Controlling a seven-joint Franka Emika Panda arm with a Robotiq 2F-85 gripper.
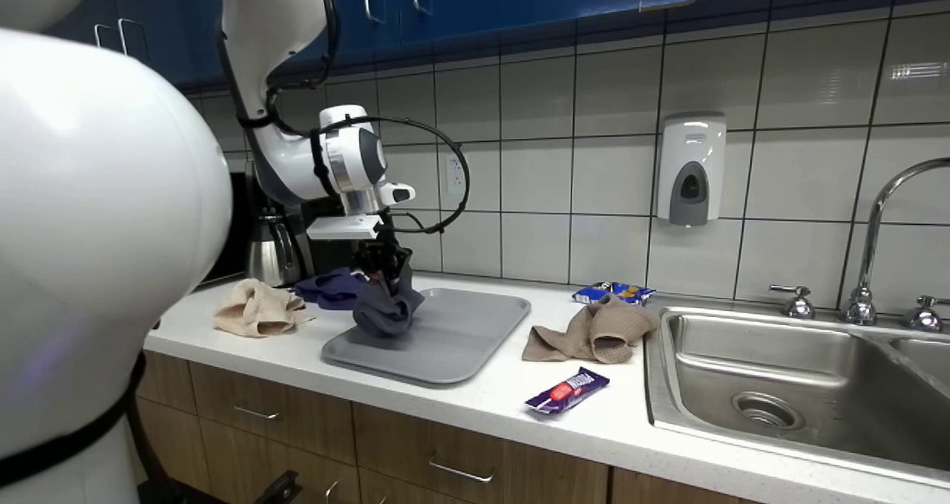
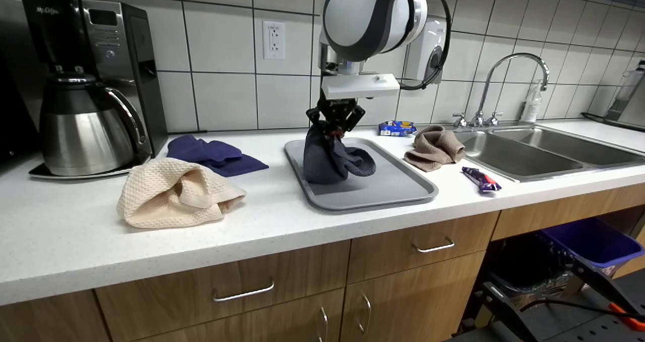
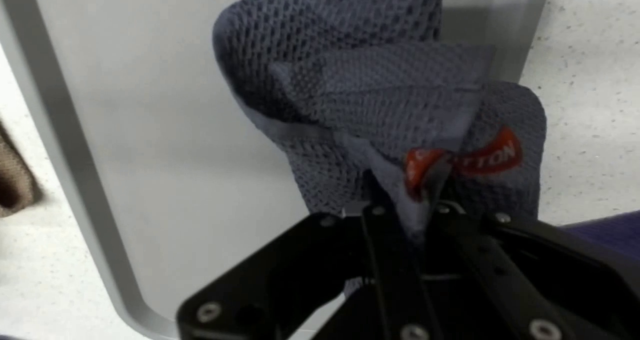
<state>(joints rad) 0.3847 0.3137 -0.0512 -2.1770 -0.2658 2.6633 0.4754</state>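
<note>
Claw (image 3: pixel 414 219) narrow, pinching a dark gray cloth (image 3: pixel 390 89); a fold runs up between its fingers (image 3: pixel 383 242), next to the red tag (image 3: pixel 492 154). Cloth hangs bunched over the gray tray (image 3: pixel 170 159), low part seemingly on the surface, exact contact hard to tell. Grip looks like it has an edge or corner only, so best to hold the pinch firm and go slow, no jerks. If it gets let go, better to rest the slack on the tray first; a bunched cloth probably settles into a lump, and the tag could cling to the fingers. Watch the tray's rim: in the wrist view one side of the cloth overlaps it, and a dragged hem might hook there and shift the tray. Blue cloth (image 2: pixel 214 154) lies near the tray on the counter (image 2: pixel 274 198), cream cloth (image 2: pixel 174 193) just in front; low sideways sweeps could brush the blue one. Opposite side: brown cloth (image 2: pixel 436 148), purple wrapper (image 2: pixel 480 180), blue packet (image 2: pixel 396 128) farther back. Sink (image 1: pixel 768 341) and coffee maker (image 2: pixel 143 75) well apart from the claw, probably no bother.
</note>
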